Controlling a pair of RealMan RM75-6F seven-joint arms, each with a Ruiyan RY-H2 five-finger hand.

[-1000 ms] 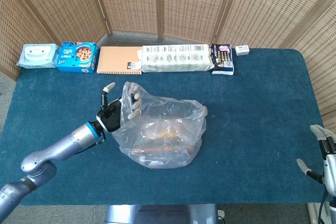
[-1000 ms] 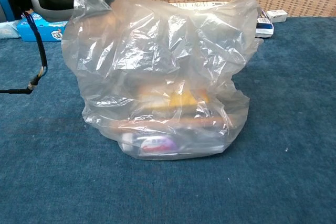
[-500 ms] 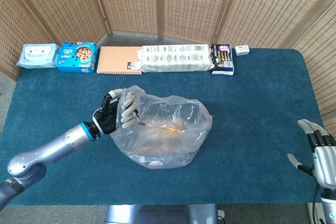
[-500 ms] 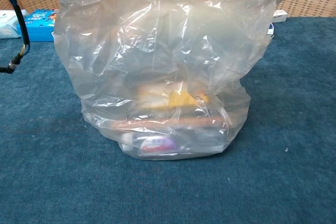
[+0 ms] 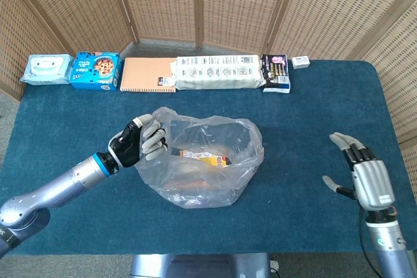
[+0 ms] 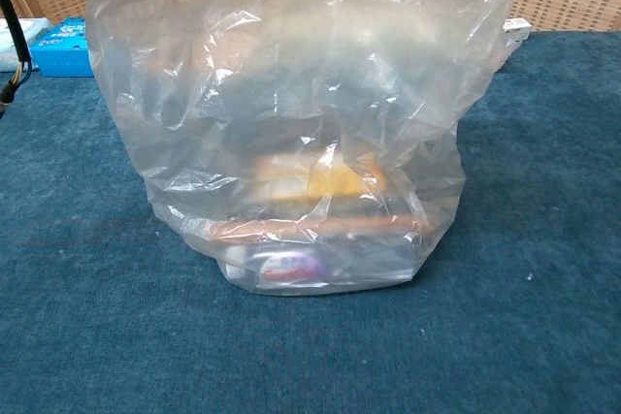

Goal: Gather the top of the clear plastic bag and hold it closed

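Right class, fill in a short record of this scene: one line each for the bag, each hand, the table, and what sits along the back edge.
bag: clear plastic bag, mouth open, packaged goods inside, standing mid-table
left hand: left hand grips the bag's left rim
right hand: right hand raised with fingers spread, holds nothing, well apart from the bag
table: blue table
back edge: wipes pack, blue box, orange notebook, white pack, dark pack, small white box

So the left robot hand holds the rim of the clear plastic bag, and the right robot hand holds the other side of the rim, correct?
Not quite. The left robot hand does hold the rim of the clear plastic bag, but the right robot hand holds nothing: the head view shows it open, well apart from the bag.
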